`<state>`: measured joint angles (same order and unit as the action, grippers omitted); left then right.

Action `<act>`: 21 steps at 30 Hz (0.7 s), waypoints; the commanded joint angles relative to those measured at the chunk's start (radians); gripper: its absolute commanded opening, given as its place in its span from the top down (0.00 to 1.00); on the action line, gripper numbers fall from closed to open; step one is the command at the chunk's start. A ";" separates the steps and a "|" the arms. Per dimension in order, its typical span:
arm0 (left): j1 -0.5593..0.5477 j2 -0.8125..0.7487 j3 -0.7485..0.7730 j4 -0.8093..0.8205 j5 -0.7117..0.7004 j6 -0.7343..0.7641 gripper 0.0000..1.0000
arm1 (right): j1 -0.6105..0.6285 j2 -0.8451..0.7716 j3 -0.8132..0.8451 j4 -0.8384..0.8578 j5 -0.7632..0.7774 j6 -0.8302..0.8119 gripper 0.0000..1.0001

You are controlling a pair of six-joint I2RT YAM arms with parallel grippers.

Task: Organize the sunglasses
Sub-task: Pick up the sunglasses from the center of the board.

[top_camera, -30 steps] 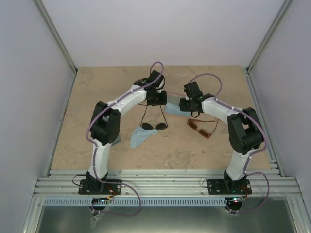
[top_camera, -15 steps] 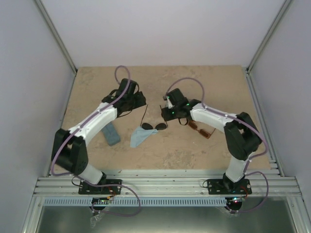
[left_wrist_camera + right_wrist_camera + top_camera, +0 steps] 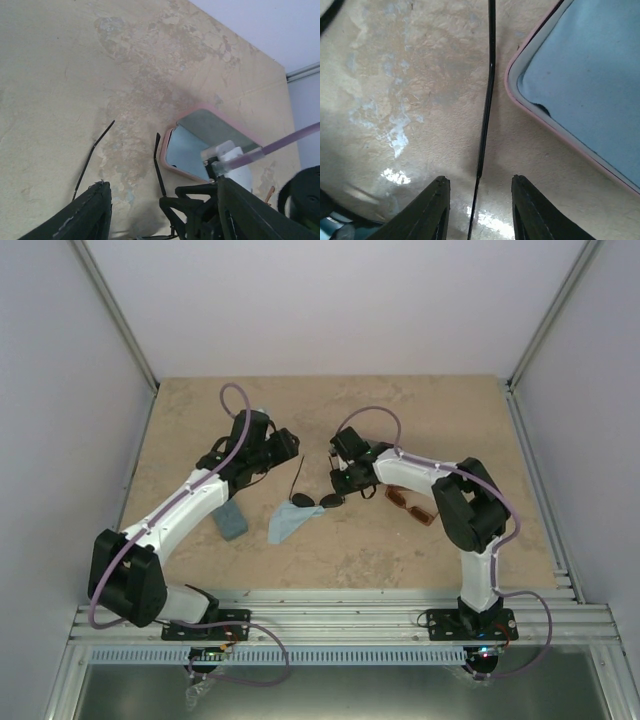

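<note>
Straddling wire sunglasses temple: R jaws, wrist-cam only.

Table stone-look, faint sheen; sunglasses thin black wire; cloth matt fabric.

Our left arm folds back at a low elbow near the left edge, then stretches forward and inward. Its left gripper points toward the centre and its fingers are spread wide apart. Our right arm rises from its base to a high elbow, and its forearm reaches left. The right gripper tilts down close to the surface with its fingers parted by a narrower gap.
</note>
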<state>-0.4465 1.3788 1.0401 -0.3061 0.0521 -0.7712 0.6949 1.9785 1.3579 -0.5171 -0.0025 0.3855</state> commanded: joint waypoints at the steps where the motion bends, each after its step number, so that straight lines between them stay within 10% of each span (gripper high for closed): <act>1: 0.002 -0.001 -0.009 0.041 0.025 -0.022 0.40 | 0.009 0.050 0.042 -0.058 0.025 0.000 0.65; 21: 0.002 -0.157 -0.040 0.041 -0.173 -0.038 0.38 | 0.047 0.068 0.083 -0.039 0.159 -0.024 0.99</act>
<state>-0.4465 1.2770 1.0275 -0.2916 -0.0490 -0.7937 0.7341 2.0514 1.4204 -0.5774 0.0940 0.3851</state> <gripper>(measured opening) 0.621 0.032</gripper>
